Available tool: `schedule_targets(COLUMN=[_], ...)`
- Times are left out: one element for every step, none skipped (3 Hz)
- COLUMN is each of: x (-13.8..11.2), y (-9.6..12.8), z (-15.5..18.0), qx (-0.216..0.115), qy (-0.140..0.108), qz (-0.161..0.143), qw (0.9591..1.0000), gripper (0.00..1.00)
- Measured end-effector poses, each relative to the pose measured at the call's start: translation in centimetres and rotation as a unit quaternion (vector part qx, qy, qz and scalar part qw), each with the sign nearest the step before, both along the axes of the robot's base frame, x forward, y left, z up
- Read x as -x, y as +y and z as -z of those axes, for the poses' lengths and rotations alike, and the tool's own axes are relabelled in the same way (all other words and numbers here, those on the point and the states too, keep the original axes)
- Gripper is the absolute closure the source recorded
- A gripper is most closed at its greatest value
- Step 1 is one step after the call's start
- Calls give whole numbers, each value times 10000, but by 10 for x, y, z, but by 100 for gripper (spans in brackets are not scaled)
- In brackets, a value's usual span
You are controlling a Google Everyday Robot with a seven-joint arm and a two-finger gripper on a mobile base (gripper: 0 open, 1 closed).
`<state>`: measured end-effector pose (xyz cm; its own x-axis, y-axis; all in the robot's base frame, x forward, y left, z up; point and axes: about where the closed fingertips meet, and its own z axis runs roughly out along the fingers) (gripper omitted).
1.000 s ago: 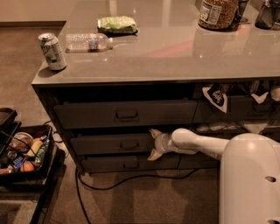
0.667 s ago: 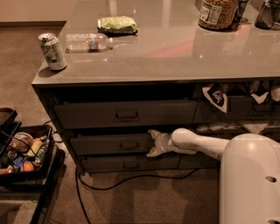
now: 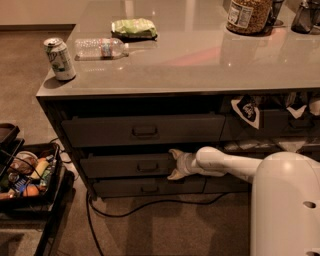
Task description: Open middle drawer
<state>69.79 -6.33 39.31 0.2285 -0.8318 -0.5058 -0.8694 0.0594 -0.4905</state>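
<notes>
The middle drawer (image 3: pixel 125 166) is a dark grey front with a small loop handle (image 3: pixel 148 166), between a taller drawer (image 3: pixel 100 131) above and a slimmer one (image 3: pixel 150 188) below. My gripper (image 3: pixel 175 164) is at the right end of the middle drawer's front, to the right of the handle. Its two fingers are spread, one (image 3: pixel 176 152) by the front's top edge and one (image 3: pixel 174 175) by its bottom edge. My white arm (image 3: pixel 225 164) reaches in from the right. The drawer's interior is hidden.
On the counter (image 3: pixel 200 60) are a soda can (image 3: pixel 60 59), a water bottle (image 3: pixel 100 48), a green bag (image 3: pixel 134 27) and a jar (image 3: pixel 248 15). A black crate of items (image 3: pixel 25 175) stands on the floor at left. A cable (image 3: pixel 150 207) lies below the drawers.
My gripper has stayed in place at the middle drawer's front. The drawers have not visibly moved.
</notes>
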Motion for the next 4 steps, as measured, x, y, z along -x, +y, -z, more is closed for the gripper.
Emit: schedule_targets(x=[0, 21, 21, 39], y=[0, 1, 1, 0], z=[-3, 1, -4, -3], qx=[0, -3, -3, -44], qy=[1, 146, 146, 219], qz=[-1, -153, -153, -212], qw=[10000, 9998, 9998, 9995], gripper=[30, 31, 27, 24])
